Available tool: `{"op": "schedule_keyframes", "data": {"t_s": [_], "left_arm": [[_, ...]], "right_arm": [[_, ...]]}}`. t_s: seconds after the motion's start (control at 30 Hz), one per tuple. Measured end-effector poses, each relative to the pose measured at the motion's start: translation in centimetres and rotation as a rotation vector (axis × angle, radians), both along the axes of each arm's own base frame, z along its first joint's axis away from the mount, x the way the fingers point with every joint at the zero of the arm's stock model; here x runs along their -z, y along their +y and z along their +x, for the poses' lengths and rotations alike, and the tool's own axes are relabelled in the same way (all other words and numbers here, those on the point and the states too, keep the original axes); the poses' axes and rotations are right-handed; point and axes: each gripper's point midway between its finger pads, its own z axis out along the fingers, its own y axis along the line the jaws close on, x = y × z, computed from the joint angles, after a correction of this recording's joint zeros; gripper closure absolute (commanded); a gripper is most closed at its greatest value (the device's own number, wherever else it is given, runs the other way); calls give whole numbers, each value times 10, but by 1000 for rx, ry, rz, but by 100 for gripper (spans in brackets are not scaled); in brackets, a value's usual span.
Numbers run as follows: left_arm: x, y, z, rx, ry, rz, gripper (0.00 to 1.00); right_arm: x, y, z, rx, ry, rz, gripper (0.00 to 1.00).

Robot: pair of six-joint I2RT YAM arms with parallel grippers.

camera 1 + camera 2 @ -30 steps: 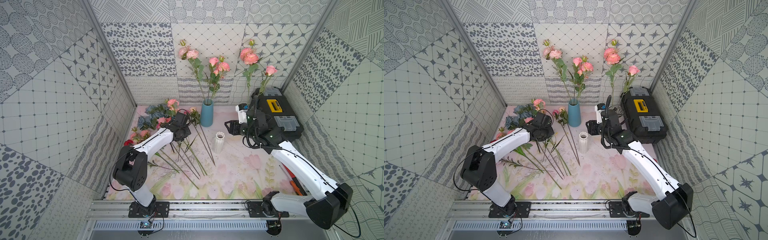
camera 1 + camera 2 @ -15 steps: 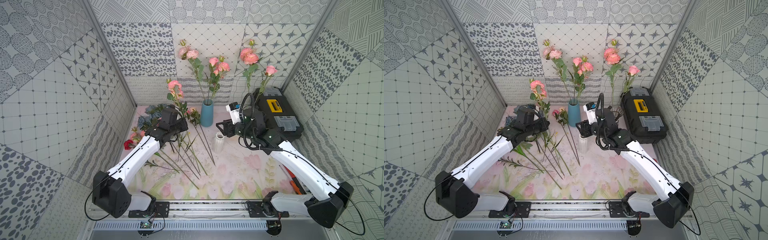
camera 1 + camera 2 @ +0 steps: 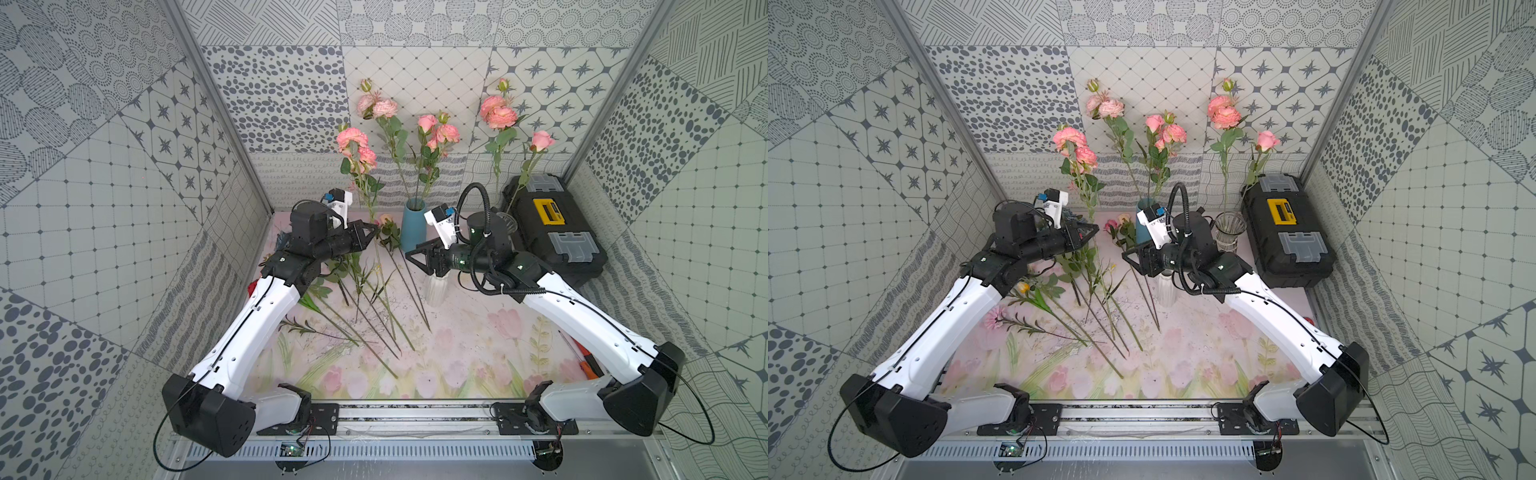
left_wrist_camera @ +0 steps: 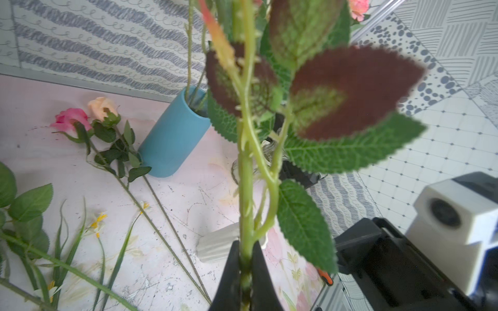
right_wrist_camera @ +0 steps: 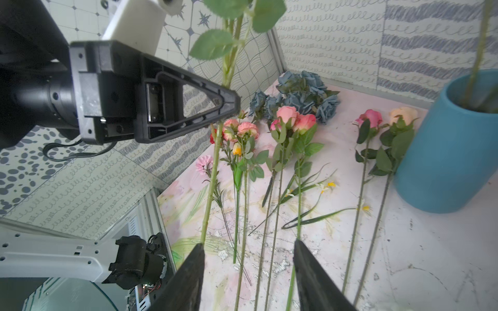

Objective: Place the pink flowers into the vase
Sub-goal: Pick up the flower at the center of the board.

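Pink flowers (image 3: 353,140) higher in left jaws

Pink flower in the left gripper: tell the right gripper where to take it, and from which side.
Probably best: grip the bare stem of the held pink flower below the left gripper. It hangs straight and leafless there, while leaves crowd it above. Bring the open right gripper in level from its own side, jaws straddling the stem.
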Motion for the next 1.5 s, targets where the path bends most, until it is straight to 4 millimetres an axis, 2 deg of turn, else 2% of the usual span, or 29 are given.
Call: {"op": "schedule_keyframes", "data": {"t_s": [0.1, 0.33, 0.47, 1.3, 1.5], "left_arm": [[-3, -6, -6, 58, 2, -23, 100], [-12, -15, -15, 159, -6, -87, 100], [-17, -18, -19, 196, -11, -114, 100], [-40, -28, -34, 305, -27, -211, 100], [-42, -29, -37, 323, -25, -220, 100]], "right_arm": [[-3, 10, -5, -37, 6, 29, 48], [-25, 22, -11, -98, 0, 135, 49], [-31, 28, -12, -122, 7, 174, 50], [-31, 48, -9, -184, 49, 248, 61], [-34, 49, -11, -196, 51, 263, 69]]}}
